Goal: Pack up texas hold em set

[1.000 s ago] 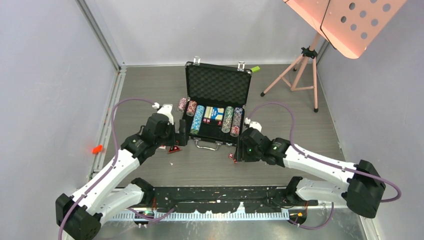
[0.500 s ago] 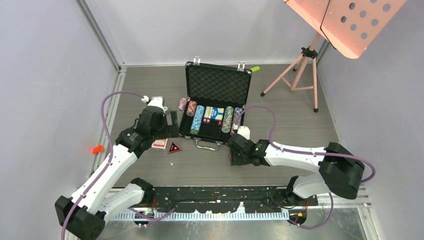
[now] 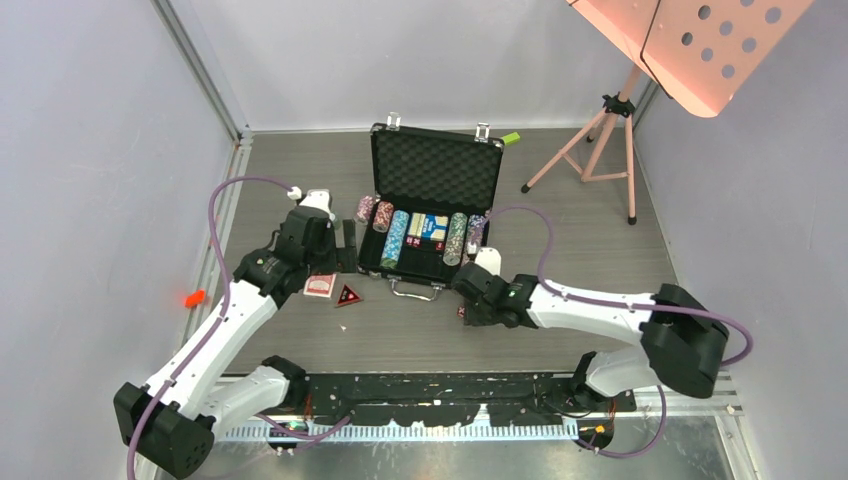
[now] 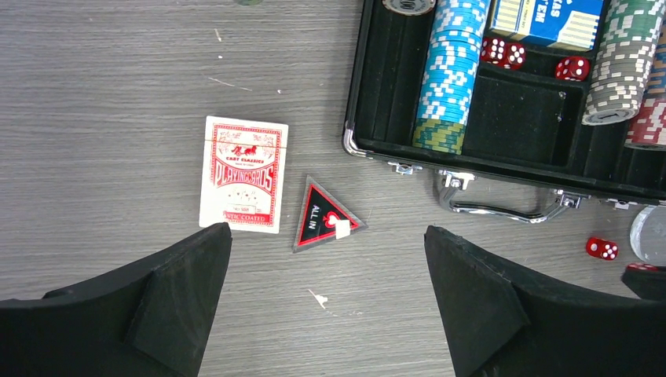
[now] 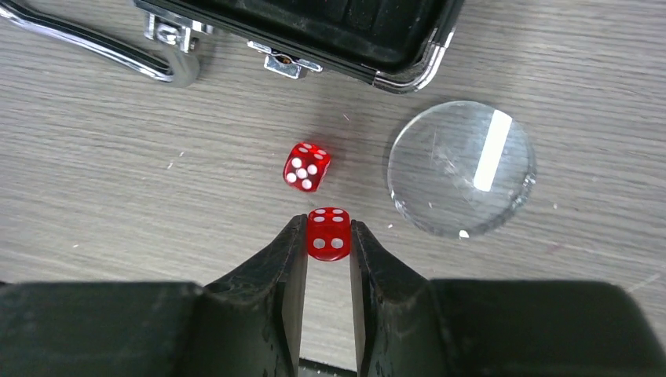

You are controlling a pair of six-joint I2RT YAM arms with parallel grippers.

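Orange tag (image 3: 194, 298) lies at the far left table edge. Left gripper (image 3: 345, 250) hovers with its jaws wide apart and nothing in them, above the deck (image 4: 243, 174) and the triangle (image 4: 320, 222). Both lie flat on the table just left of the case (image 4: 350, 118), close together; can't tell if they touch. The case is open with its lid up and chip stacks (image 4: 448, 71) lying in the slots. Case dice (image 4: 503, 51) sit beside the blue box (image 4: 550, 16). The handle (image 4: 495, 208) sticks out toward the arms. Right gripper (image 5: 328, 236) is down on the table by the case's front right corner, clamped on a die (image 5: 330, 224). Second die (image 5: 307, 166) is just beyond it, apart, and the disc (image 5: 462, 167) is just right, between the fingers and the case corner. Green block (image 3: 511, 138) is at the lid's right corner. Tripod (image 3: 600, 140) stands far right.
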